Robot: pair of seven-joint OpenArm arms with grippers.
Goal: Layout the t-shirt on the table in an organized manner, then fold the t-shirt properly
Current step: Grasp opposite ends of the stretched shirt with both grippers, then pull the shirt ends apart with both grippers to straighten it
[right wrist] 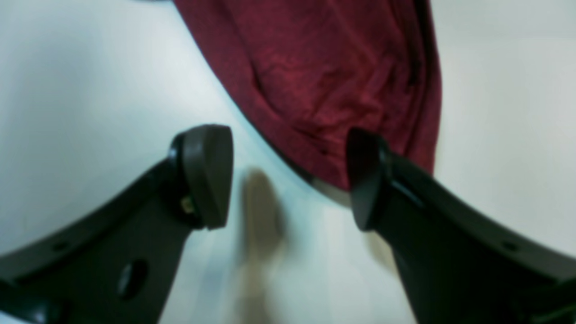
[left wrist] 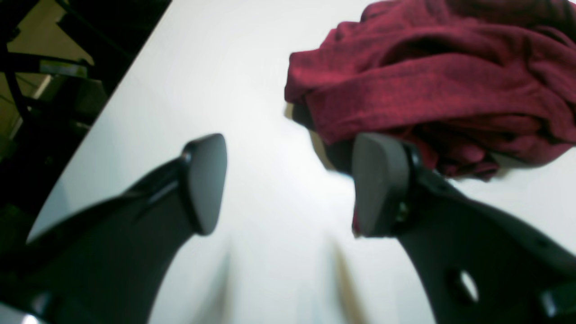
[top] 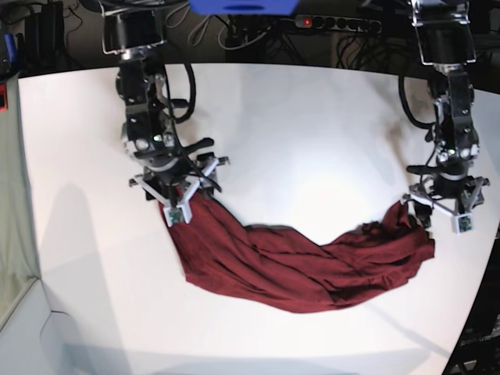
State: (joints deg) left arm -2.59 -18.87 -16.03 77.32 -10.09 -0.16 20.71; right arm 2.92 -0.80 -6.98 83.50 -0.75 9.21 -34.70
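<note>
T-shirt (top: 297, 262), maroon, rumpled, stretched across white table (top: 312, 133)

- T-shirt (top: 297, 266): soft, wrinkly maroon knit cloth, matt.
- Desk (top: 312, 125): smooth white matt top.
- Left pincer (left wrist: 288, 184), right pincer (right wrist: 290, 175): dark matt plastic, with smooth pads (left wrist: 207, 180).
</note>
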